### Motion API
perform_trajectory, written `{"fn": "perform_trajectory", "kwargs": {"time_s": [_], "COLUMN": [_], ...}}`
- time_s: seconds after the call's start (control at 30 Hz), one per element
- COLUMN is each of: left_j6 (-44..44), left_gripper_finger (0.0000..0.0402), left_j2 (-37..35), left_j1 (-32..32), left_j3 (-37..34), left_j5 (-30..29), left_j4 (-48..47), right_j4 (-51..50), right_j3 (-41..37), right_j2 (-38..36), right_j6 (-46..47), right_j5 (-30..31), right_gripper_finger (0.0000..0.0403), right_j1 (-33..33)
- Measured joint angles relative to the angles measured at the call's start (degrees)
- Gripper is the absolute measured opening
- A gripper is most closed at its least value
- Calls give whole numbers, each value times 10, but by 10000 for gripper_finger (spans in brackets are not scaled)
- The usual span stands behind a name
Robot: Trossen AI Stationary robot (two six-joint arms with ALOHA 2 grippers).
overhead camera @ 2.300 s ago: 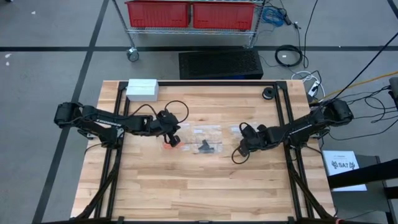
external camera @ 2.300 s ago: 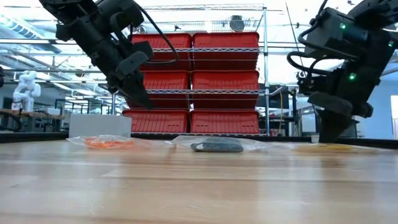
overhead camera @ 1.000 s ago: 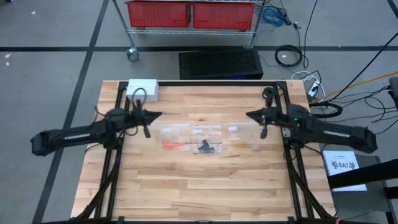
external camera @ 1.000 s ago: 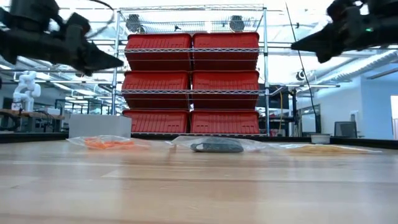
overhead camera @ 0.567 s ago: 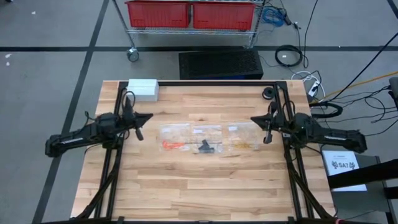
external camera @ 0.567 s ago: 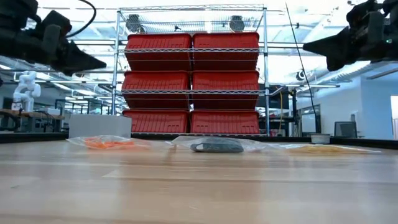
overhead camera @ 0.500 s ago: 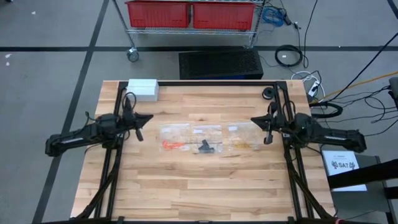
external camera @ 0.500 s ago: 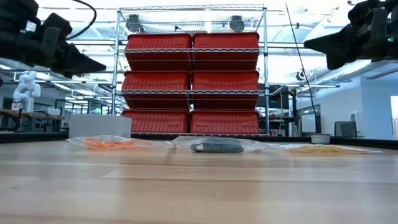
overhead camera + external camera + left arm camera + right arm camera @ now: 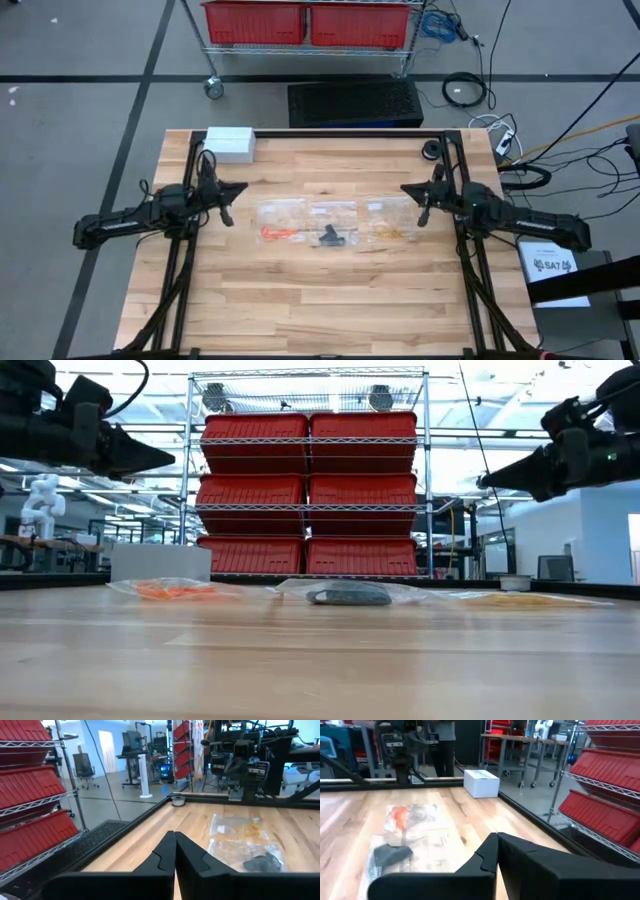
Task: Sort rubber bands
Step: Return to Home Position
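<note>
The rubber bands lie in clear bags at the table's middle, sorted by colour: orange-red ones [image 9: 275, 232] on the left, black ones [image 9: 330, 236] in the centre, tan-yellow ones [image 9: 396, 232] on the right. In the low view the orange-red [image 9: 175, 591], black [image 9: 348, 596] and tan-yellow [image 9: 520, 599] heaps rest flat on the wood. My left gripper [image 9: 241, 187] hovers shut and level by the left rail, pointing at the bags. By the right rail my right gripper [image 9: 404, 188] is likewise shut and level. Both are high above the table [image 9: 165, 460] [image 9: 485, 481] and hold nothing.
A white box [image 9: 228, 144] stands at the far left corner, and a small black round piece [image 9: 431, 150] at the far right corner. Black frame rails [image 9: 190, 250] run along both sides of the table. Shelves with red bins [image 9: 310, 500] stand beyond the far edge.
My left gripper has drawn back a little toward the table's left edge and then kept still. My right gripper has risen and turned level. Both stay shut. The bags and bands have not moved.
</note>
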Motion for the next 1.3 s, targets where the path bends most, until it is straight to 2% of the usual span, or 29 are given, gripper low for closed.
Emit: {"fn": "perform_trajectory", "kwargs": {"time_s": [0.1,0.2,0.33,0.43,1.3], "left_j6": [-7,-62,-91,-91,-91], "left_gripper_finger": [14,15,16,17,18], "left_j2": [0,1,3,3,3], "left_j1": [0,0,0,0,0], "left_j3": [0,0,0,0,0], "left_j5": [-2,-2,-1,-1,1], "left_j4": [0,0,0,0,-1], "right_j4": [1,1,1,1,1], "right_j3": [0,0,1,1,1], "right_j2": [0,0,0,0,0], "right_j6": [-14,-6,128,170,167], "right_j5": [5,9,9,9,9], "right_gripper_finger": [0,0,0,0,0], "right_j1": [-4,-4,-4,-4,-4]}}
